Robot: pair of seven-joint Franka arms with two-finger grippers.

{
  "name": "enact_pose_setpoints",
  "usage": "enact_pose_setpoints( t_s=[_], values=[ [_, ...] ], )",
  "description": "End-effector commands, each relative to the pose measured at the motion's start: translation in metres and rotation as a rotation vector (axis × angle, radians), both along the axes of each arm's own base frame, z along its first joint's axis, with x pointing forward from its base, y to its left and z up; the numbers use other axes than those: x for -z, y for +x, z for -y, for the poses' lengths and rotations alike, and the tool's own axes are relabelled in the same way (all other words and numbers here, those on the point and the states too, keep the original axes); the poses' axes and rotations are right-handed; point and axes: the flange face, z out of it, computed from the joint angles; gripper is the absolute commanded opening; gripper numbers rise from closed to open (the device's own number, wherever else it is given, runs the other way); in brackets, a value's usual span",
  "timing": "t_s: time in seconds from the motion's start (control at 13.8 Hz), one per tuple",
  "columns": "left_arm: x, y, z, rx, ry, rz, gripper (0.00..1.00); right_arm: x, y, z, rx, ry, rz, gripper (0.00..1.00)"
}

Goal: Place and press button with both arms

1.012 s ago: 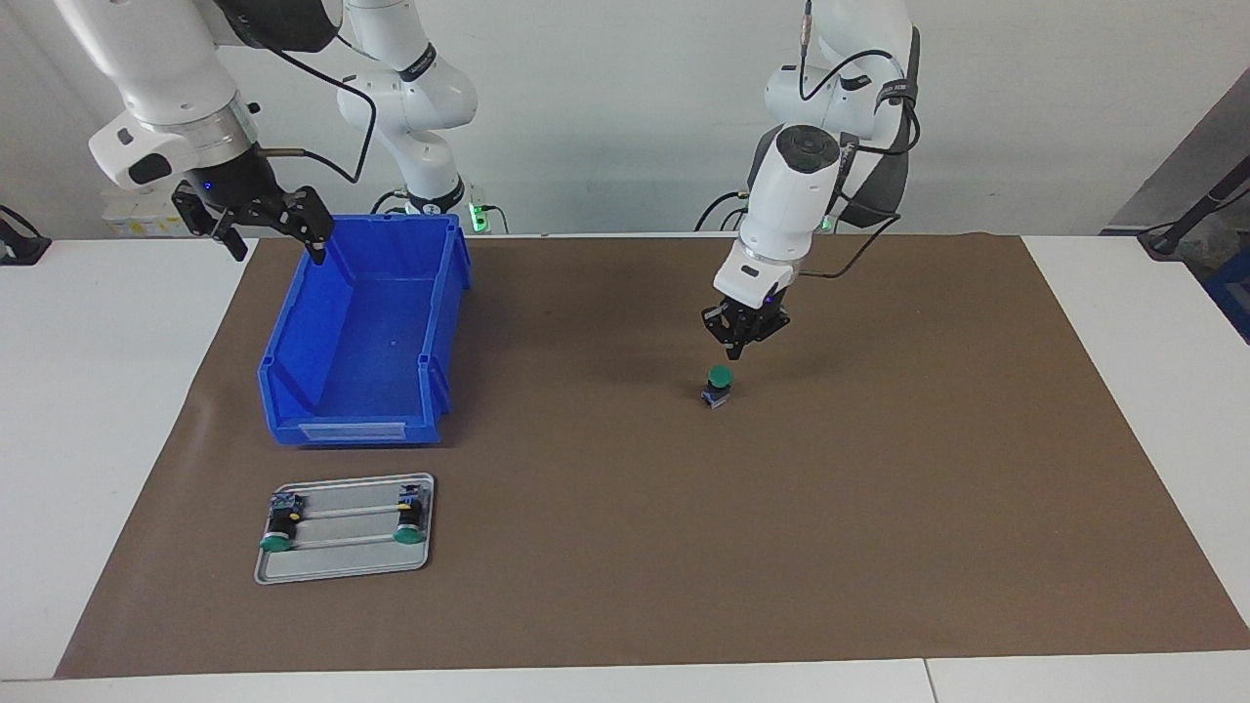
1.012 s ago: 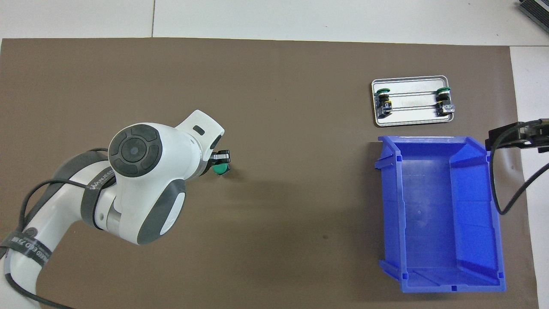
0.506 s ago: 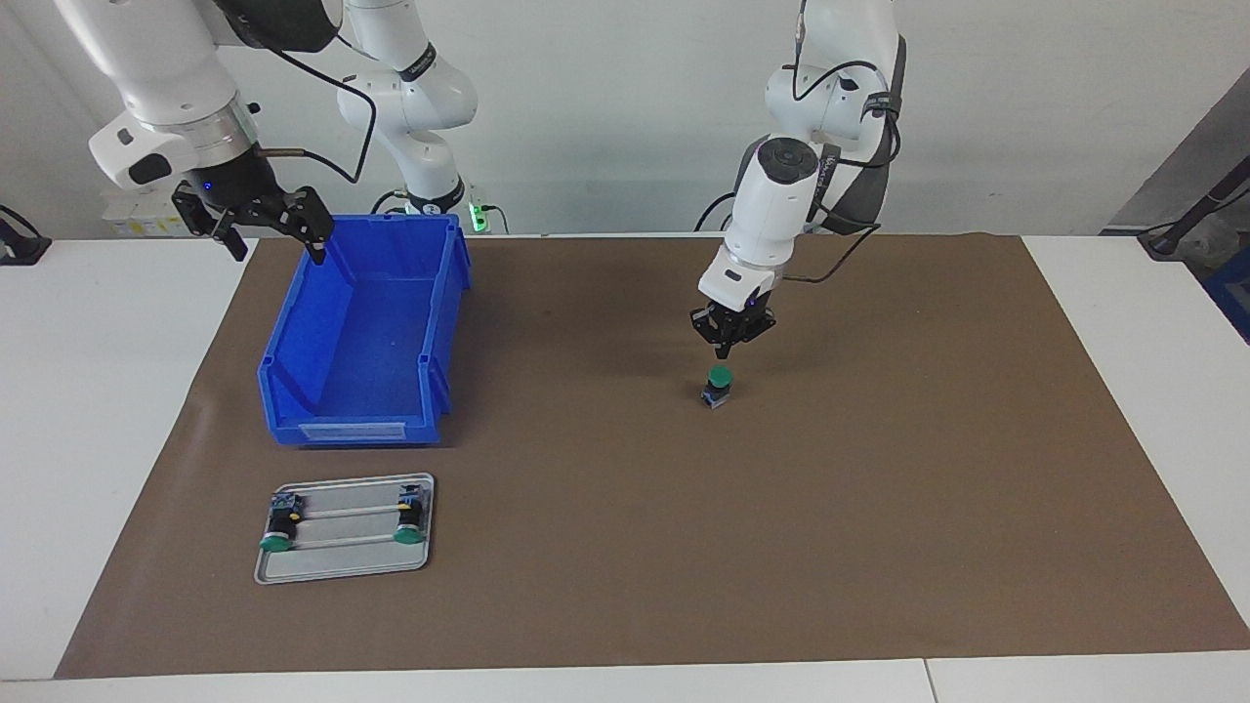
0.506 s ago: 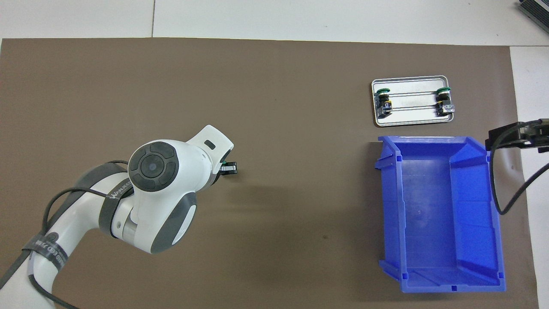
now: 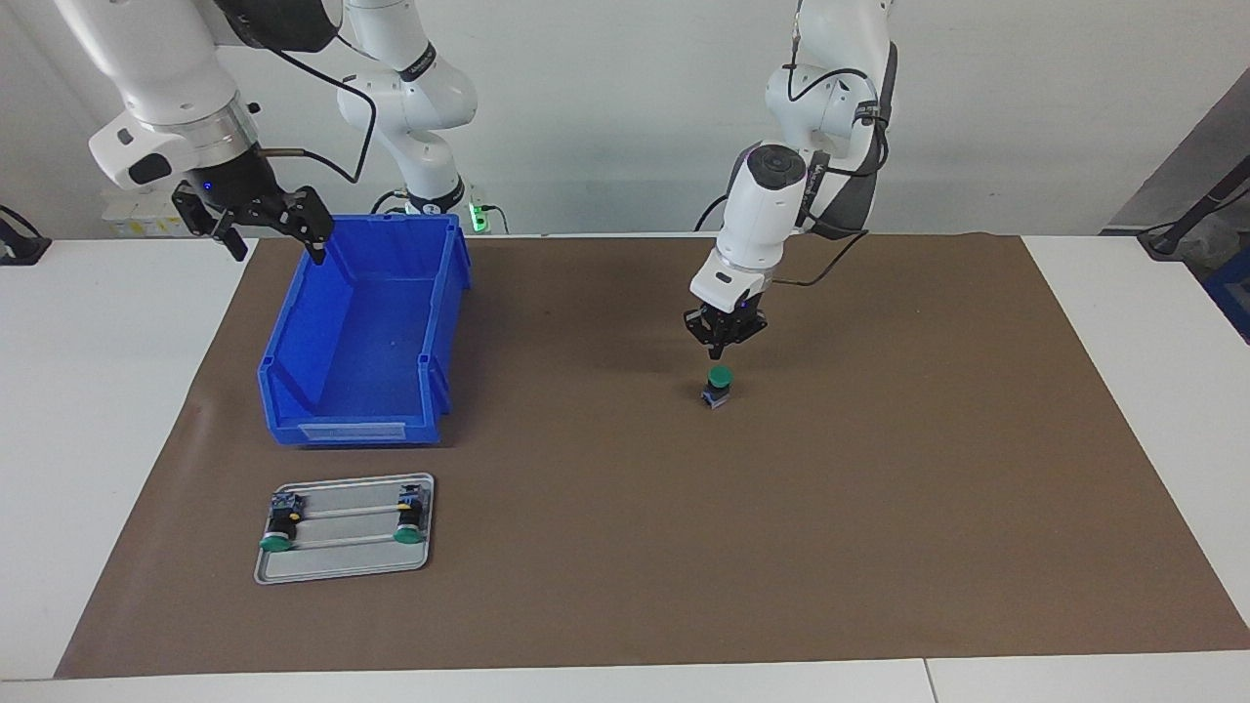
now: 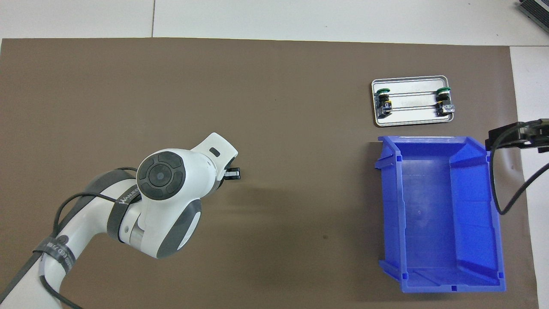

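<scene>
Jaws shut above upright green-capped button (image 5: 719, 383), blue-grey base.

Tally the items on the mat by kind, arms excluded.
Push-buttons: 3, one upright on the mat, two lying on the tray
Metal tray: 1
Blue bin: 1
Total: 5

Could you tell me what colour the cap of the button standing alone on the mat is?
Green, on the button; the facing view shows it best.
</scene>
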Motion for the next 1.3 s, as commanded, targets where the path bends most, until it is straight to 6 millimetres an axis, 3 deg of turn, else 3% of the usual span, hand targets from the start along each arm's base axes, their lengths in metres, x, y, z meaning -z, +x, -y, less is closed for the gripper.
enact_pose_setpoints(
  t_s=[0.0, 0.36, 0.65, 1.01, 1.23],
  values=[
    [0.003, -0.006, -0.003, 0.001, 0.002, 0.031, 0.00, 0.000, -0.004, -0.001, 0.013, 0.012, -0.011, 1.00],
    [0.033, -0.012, 0.003, 0.012, 0.001, 0.036, 0.00, 0.000, -0.003, -0.001, 0.011, 0.012, -0.010, 1.00],
    [0.046, -0.015, 0.006, 0.019, 0.002, 0.034, 0.00, 0.000, -0.003, -0.001, 0.011, 0.012, -0.010, 1.00],
    [0.043, -0.014, 0.009, 0.019, 0.005, 0.028, 0.00, 0.000, -0.003, -0.001, 0.011, 0.012, -0.010, 1.00],
    [0.032, -0.023, 0.025, 0.047, 0.035, -0.022, 0.00, 0.000, -0.003, -0.001, 0.011, 0.012, -0.010, 1.00]
  ],
)
